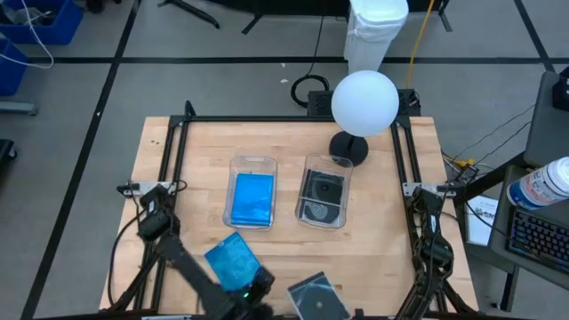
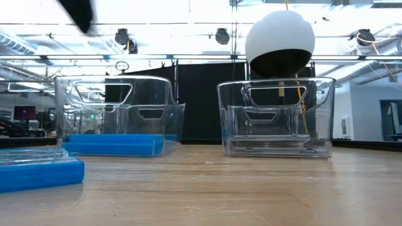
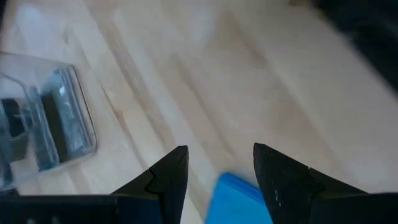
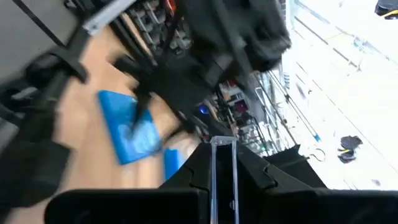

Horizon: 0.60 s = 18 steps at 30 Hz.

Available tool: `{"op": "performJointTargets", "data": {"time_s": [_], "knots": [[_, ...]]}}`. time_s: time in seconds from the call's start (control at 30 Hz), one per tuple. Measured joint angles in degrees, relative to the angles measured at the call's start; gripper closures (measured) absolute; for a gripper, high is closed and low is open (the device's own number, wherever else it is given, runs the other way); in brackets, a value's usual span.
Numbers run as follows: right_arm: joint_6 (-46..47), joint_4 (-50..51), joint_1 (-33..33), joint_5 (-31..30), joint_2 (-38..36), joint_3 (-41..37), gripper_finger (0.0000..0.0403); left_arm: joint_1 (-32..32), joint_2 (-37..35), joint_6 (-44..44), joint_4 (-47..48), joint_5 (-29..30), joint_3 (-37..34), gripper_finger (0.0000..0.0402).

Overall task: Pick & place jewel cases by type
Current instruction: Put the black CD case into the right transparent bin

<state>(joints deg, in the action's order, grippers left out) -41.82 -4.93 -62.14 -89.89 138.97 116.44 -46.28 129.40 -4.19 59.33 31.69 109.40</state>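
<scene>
Since blues apparently go in the 10 o'clock bin (image 1: 238,164), we note the left tool (image 3: 217,155) spread over the loose blue jewel case (image 3: 239,199) at 7 o'clock on the table (image 1: 382,258); the right arm (image 1: 434,253) holds the clear jewel case above the table.

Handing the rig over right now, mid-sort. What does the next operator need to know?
Left gripper: open, fingers above the table, not yet around the loose blue jewel case near the table's front edge; not gripped yet.
Right gripper: shut on the edge of what looks like the clear jewel case at the front edge.
Done: blue stock lies in the left bin, a disc case in the right bin.
Left: loose blue case to the left bin, clear case to the right bin.
</scene>
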Motion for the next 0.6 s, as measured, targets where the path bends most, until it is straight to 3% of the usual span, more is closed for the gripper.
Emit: {"op": "performJointTargets", "data": {"time_s": [0.2, 0.4, 0.6], "knots": [[0.90, 7.53, 2.62, -0.04, -6.05, 0.00, 0.0379, -5.68, 0.00, -7.10, 3.81, 3.91, 0.00, 0.0215], [0.32, 8.02, 7.78, -0.15, -12.74, 0.02, 0.0378, -10.27, 0.00, -15.98, 6.72, 4.42, 0.00, 0.0215], [0.45, 9.44, 13.84, -0.06, -17.58, 0.00, 0.0378, -14.15, 0.00, -18.83, 8.09, 6.86, 0.00, 0.0215]]}}
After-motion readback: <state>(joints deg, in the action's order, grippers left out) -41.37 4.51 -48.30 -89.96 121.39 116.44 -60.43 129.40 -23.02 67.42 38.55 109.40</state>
